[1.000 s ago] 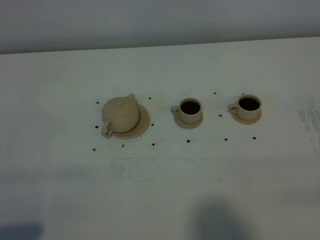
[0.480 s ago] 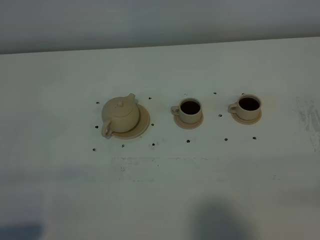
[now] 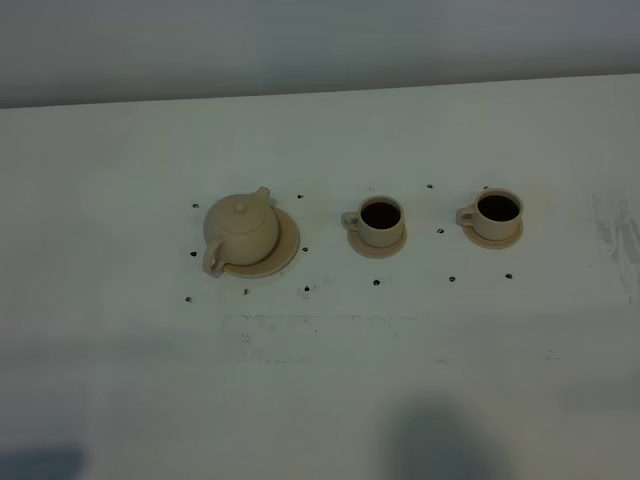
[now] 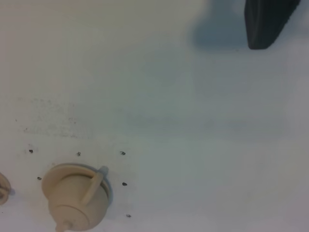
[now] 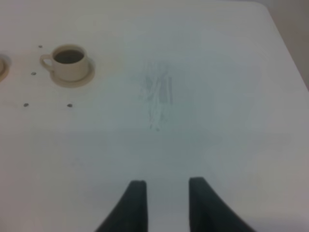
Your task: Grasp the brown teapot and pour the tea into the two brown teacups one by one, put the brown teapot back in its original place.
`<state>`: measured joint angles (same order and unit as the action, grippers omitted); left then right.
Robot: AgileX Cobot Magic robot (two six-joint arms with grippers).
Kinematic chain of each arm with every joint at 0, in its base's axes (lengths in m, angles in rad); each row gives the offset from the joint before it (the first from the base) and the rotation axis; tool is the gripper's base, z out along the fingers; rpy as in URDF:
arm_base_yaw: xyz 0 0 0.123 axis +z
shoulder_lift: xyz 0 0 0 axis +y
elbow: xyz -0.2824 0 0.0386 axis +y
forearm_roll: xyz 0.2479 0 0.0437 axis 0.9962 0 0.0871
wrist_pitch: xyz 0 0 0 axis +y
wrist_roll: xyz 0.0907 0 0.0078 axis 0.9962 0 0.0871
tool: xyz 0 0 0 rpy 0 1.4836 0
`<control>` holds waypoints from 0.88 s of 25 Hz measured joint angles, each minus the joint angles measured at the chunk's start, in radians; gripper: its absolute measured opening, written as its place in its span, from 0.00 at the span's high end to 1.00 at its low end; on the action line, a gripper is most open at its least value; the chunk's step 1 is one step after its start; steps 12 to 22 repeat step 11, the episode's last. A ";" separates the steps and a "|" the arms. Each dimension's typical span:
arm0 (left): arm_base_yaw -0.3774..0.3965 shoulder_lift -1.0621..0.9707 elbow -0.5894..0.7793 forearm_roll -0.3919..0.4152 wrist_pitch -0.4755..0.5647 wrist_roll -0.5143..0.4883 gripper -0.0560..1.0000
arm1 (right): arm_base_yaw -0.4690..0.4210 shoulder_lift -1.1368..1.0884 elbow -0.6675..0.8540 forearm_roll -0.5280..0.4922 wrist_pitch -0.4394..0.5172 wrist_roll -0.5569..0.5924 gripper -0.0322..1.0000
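Note:
The brown teapot (image 3: 242, 232) stands upright with its lid on, on its wide round saucer plate (image 3: 291, 247), left of the middle of the white table. It also shows in the left wrist view (image 4: 77, 195). The two brown teacups (image 3: 380, 221) (image 3: 497, 212) stand on their small saucers to its right, each holding dark tea. The right cup shows in the right wrist view (image 5: 69, 61). My right gripper (image 5: 166, 203) is open and empty, low over bare table well away from that cup. A finger of my left gripper shows at the top right of the left wrist view.
Small black dots mark the table around the teapot and cups. A scuffed patch (image 5: 157, 96) lies right of the cups. The table's right edge (image 5: 288, 53) is near. The dark finger of my left gripper juts in at one edge of the left wrist view.

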<state>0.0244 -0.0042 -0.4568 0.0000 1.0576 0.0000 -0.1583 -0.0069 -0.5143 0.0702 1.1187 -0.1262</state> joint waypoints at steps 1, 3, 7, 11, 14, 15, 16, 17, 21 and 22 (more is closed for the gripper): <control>0.000 0.000 0.000 0.000 0.000 0.000 0.51 | 0.000 0.000 0.000 0.000 0.000 0.000 0.75; 0.000 0.000 0.000 0.000 0.000 0.000 0.51 | 0.000 0.000 0.000 0.000 0.000 0.000 0.75; 0.000 0.000 0.000 0.000 0.000 0.000 0.51 | 0.000 0.000 0.000 0.000 0.000 0.000 0.75; 0.000 0.000 0.000 0.000 0.000 0.000 0.51 | 0.000 0.000 0.000 0.000 0.001 0.000 0.75; 0.000 0.000 0.000 0.000 0.000 0.000 0.51 | 0.000 0.000 0.000 0.000 0.001 0.000 0.75; 0.000 0.000 0.000 0.000 0.000 0.000 0.51 | 0.000 0.000 0.000 0.000 0.001 0.000 0.75; 0.000 0.000 0.000 0.000 0.000 0.000 0.51 | 0.000 0.000 0.000 0.000 0.001 0.000 0.75; 0.000 0.000 0.000 0.000 0.000 0.000 0.51 | 0.000 0.000 0.000 0.000 0.001 0.000 0.75; 0.000 0.000 0.000 0.000 0.000 0.000 0.51 | 0.000 0.000 0.000 0.000 0.001 0.000 0.75; 0.000 0.000 0.000 0.000 0.000 0.000 0.51 | 0.000 0.000 0.000 0.000 0.001 0.000 0.75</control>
